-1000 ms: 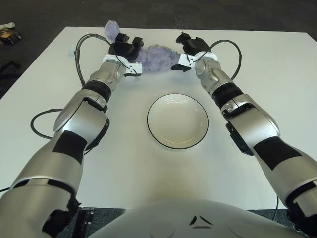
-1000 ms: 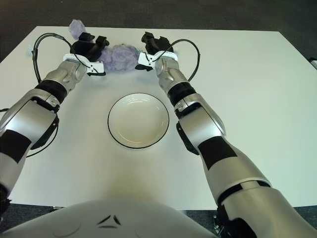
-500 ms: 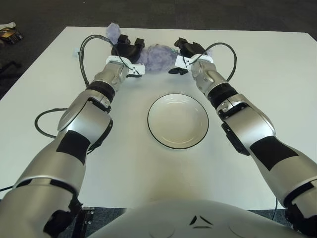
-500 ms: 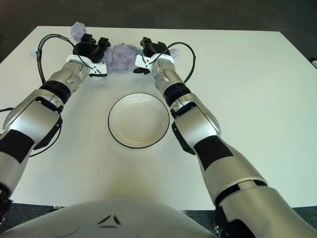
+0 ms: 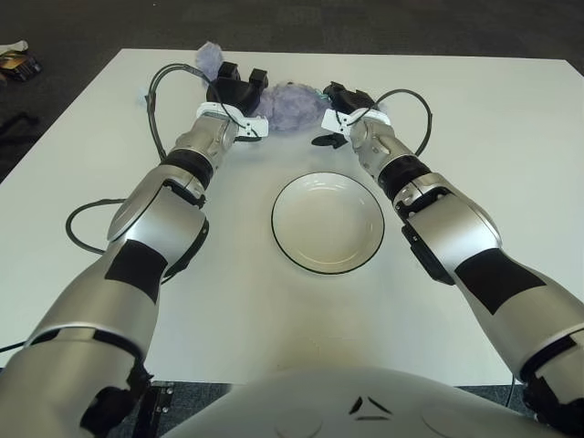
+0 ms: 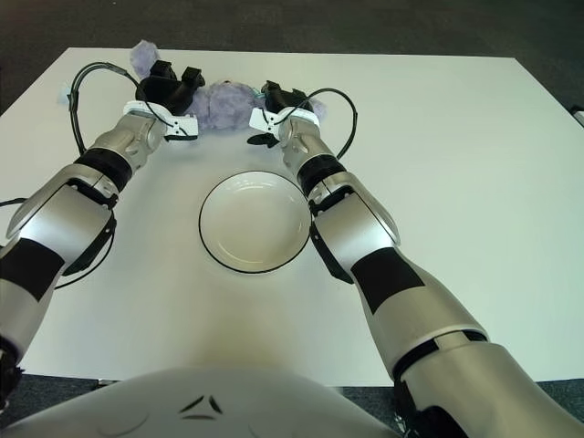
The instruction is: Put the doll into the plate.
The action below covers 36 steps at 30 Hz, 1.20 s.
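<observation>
Left eye view: doll (image 5: 290, 106) lies on table (image 5: 474, 137) beyond plate (image 5: 328, 222), pressed between left hand (image 5: 234, 89) and right hand (image 5: 344, 102), fingers of both curled against it.

table (image 5: 511, 182) white | plate (image 5: 328, 223) centre | doll (image 5: 290, 106) (purple) far edge

- The doll (image 5: 287, 102) shows only in part: the left hand (image 5: 234, 93) covers one end, the right hand (image 5: 345, 99) the other.
- Whether either hand's fingers actually close on it cannot be told.
- The surface (image 5: 511, 137) is cut by the right picture edge.
</observation>
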### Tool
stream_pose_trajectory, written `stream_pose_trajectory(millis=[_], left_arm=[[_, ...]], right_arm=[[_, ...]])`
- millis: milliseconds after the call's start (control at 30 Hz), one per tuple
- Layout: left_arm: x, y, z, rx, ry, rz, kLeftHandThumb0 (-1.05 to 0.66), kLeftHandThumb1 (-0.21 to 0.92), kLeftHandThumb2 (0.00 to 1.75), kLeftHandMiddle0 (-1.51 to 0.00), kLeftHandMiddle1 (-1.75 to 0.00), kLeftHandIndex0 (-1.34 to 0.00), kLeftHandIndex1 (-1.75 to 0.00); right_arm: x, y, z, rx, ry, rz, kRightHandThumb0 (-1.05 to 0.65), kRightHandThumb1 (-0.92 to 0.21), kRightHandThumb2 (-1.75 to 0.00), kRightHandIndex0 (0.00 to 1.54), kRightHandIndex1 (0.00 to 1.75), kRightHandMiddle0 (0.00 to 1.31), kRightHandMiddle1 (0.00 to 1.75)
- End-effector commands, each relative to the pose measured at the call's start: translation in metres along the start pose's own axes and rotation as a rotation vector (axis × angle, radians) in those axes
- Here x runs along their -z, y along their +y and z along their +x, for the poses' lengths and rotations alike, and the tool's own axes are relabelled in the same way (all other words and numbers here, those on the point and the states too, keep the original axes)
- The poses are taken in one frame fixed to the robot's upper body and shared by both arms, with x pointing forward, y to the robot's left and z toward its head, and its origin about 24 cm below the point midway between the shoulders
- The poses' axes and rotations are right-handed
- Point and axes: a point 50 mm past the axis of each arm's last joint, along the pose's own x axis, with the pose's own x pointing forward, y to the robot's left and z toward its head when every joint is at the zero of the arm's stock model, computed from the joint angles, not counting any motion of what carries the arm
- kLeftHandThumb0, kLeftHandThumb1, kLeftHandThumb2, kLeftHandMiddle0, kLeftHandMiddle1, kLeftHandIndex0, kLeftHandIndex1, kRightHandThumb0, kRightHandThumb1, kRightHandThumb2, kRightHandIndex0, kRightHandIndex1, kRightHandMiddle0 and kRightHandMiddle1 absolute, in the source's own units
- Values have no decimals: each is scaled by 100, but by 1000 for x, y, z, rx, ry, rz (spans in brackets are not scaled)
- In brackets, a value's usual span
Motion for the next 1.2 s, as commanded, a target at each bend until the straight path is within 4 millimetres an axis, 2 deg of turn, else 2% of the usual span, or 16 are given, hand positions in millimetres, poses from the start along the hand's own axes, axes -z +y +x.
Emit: stream_pose_trajectory(millis=[0,67,233,333,467,633,700,733,833,1033,1133,1167], left_arm=[[-3,-2,0,4,-7,-15,-54,29,97,-4,-122,0,-94],[-3,-2,-1,-3,-11,-19,-53,28,98,-5,-121,0,-94],[-3,-1,-1,-21,-23,-24,-47,22,106,-6,-128,0,-108],[-3,1,-1,-26,-29,-31,-41,18,112,-8,-148,0,-127],[-3,3,0,-31,-40,-45,-34,15,120,-11,-159,0,-148],[-4,4,-1,-43,-58,-65,-27,12,129,-17,-166,0,-169],[-4,5,-1,-46,-63,-69,-24,12,132,-20,-168,0,-172],[-4,5,-1,-47,-65,-71,-1,26,121,-30,-169,0,-173],[-5,5,-1,-45,-73,-76,27,44,107,-42,-168,-1,-174],[-7,4,-1,-25,-79,-95,40,46,111,-48,-172,-17,-175],[-7,3,-1,-16,-81,-110,43,41,118,-52,-173,-37,-175],[-7,2,-1,-13,-82,-115,43,40,120,-53,-173,-39,-175]], right_arm=[[-1,-3,1,19,1,28,-57,-35,-87,0,94,0,45],[1,-2,1,23,6,30,-54,-33,-90,0,95,0,47],[14,1,-1,29,31,28,-31,-19,-111,3,100,0,80],[15,2,-1,37,41,45,-13,-11,-124,4,105,0,96],[14,3,-1,51,47,58,5,-4,-136,3,110,0,103],[15,3,-1,62,52,55,17,1,-143,1,113,0,104],[16,4,-1,63,54,56,20,1,-145,0,113,0,105],[16,4,-1,63,55,56,21,2,-146,0,113,0,106],[18,5,-2,61,62,53,22,3,-147,0,114,0,108],[22,6,-3,60,68,43,16,4,-146,0,117,0,115],[22,7,-3,64,65,38,8,4,-143,1,118,0,118],[22,7,-3,65,64,37,7,4,-142,1,119,0,118]])
